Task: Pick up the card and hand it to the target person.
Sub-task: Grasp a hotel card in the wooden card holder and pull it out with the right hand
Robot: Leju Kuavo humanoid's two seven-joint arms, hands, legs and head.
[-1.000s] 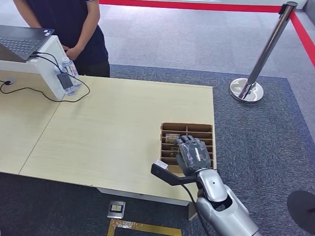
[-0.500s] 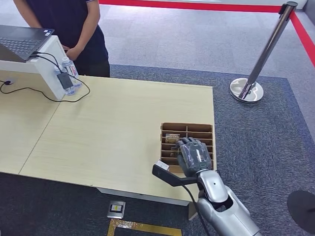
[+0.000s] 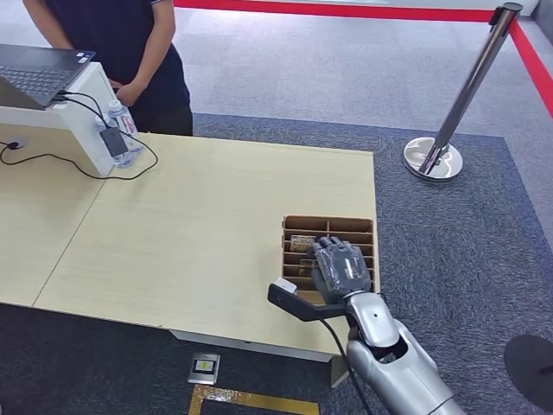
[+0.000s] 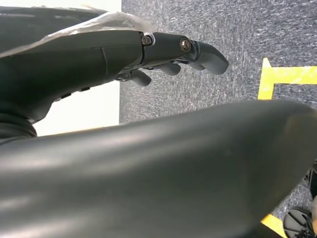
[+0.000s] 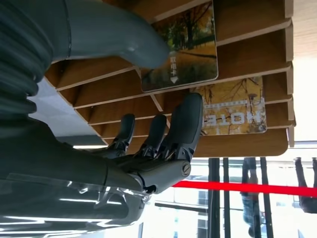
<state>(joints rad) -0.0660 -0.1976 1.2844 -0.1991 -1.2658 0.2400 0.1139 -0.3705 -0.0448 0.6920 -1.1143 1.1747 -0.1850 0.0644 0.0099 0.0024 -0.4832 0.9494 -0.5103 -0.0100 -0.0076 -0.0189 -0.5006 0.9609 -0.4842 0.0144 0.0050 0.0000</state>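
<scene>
The big pale wooden surface (image 3: pixel 195 225) is stretching across the room, and the person (image 3: pixel 130 43) who is presumably getting the card is standing at its far side, well apart from the action, cut off above the chest. Near them a laptop (image 3: pixel 39 69) is sitting on a white riser, cables trailing down beside some water bottles (image 3: pixel 123 121). Out on the carpet a chrome stanchion (image 3: pixel 456 104) is holding the red barrier line. Now to the near right corner: a slotted wooden card rack (image 3: pixel 329 229) is lying there, its slats keeping cards on edge so fingers can reach them. The right robot hand (image 3: pixel 339 268) is hovering right over it, fingers (image 5: pixel 186 124) curled loosely and the thumb (image 5: pixel 123 47) reaching across, thumb tip lying against the nearer card (image 5: pixel 183 49), the one with the autumn trees. I'd say it's lining up a pinch, but the fingers aren't closing behind it yet, so nothing is being held. A second card (image 5: pixel 234 109) is sitting one slot over, its printing upside down but readable. From above, the hand is hiding the contact completely. The left robot hand (image 4: pixel 157 54) is hanging by the robot's side over the carpet, fingers loosely extended, carrying nothing.
</scene>
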